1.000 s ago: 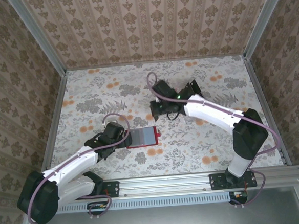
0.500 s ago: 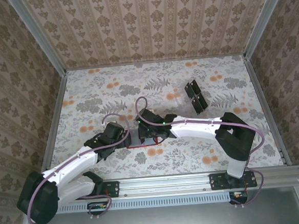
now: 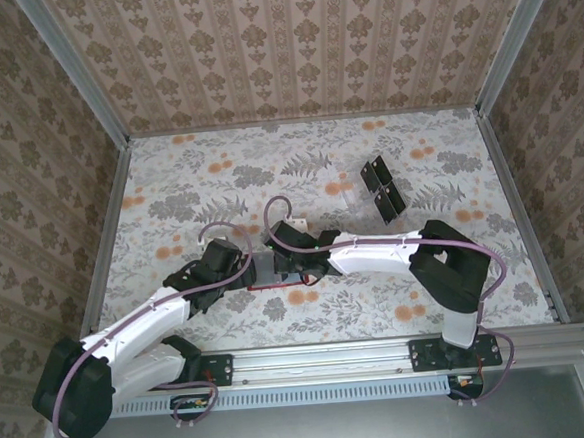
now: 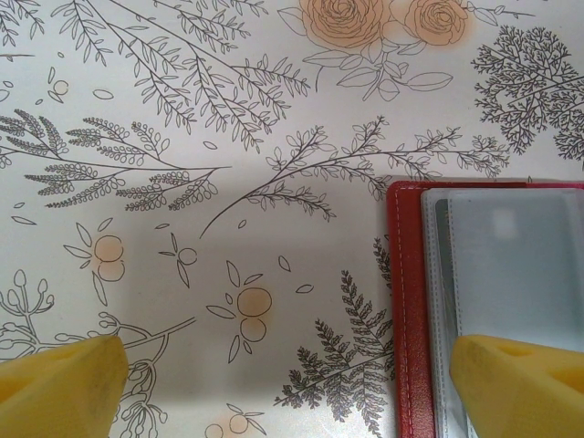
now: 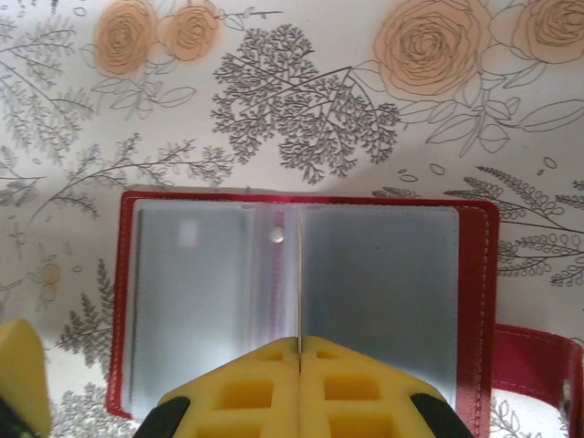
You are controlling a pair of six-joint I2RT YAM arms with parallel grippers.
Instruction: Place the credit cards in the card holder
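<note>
Desk [image 3: 169, 177]: floral cover, flat.
Left end effector [image 4: 290, 383]: seen fully spread, nothing held, 1 pad over edge of card holder [image 5: 383, 274].
Right end effector [image 5: 299, 370]: seen closed, held card [image 5: 298, 274] pinched edge-on above holder spine.
Card holder: laid open near desk centre; judged light, floppy, likely to slide unless pinned.
Credit cards [image 3: 381, 189]: seen at far right of desk; judged stiff, thin, slick; best gripped by 1 short edge.

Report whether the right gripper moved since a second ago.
Yes. The right gripper, pinching a credit card, swung near-left from the card stack to the card holder.
</note>
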